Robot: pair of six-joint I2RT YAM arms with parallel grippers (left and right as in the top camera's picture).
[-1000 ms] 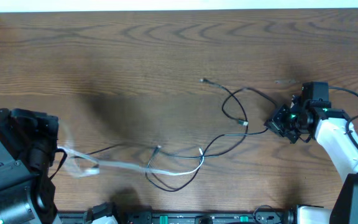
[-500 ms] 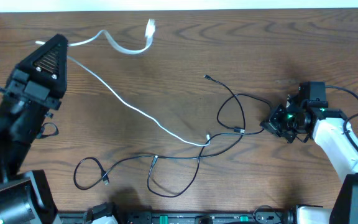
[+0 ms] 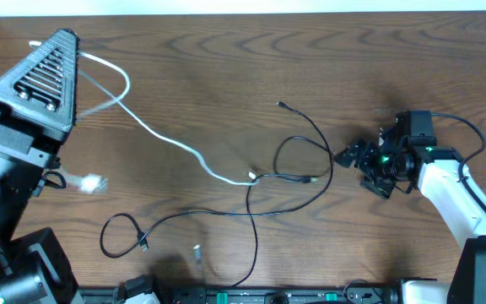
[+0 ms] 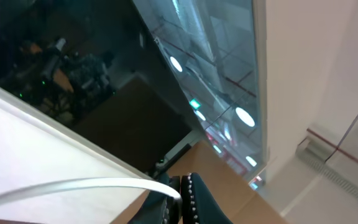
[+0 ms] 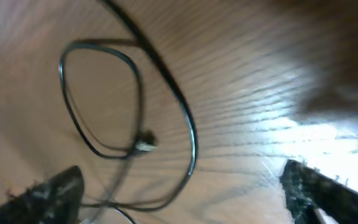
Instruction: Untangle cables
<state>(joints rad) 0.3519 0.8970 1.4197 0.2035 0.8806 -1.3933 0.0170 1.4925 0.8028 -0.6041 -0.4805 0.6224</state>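
The right gripper (image 3: pixel 348 157) has just opened wide and let go of the black cable (image 3: pixel 321 140), whose loop now lies free just left of it, right of centre. The left gripper (image 4: pixel 182 198), lifted to the upper left, stays closed on the white cable (image 3: pixel 171 143). Its far end has come to the centre but still meets the black one there, so I judge the white cable is not yet separated.

Soft even overhead light; blurred, glare-streaked right-wrist view.
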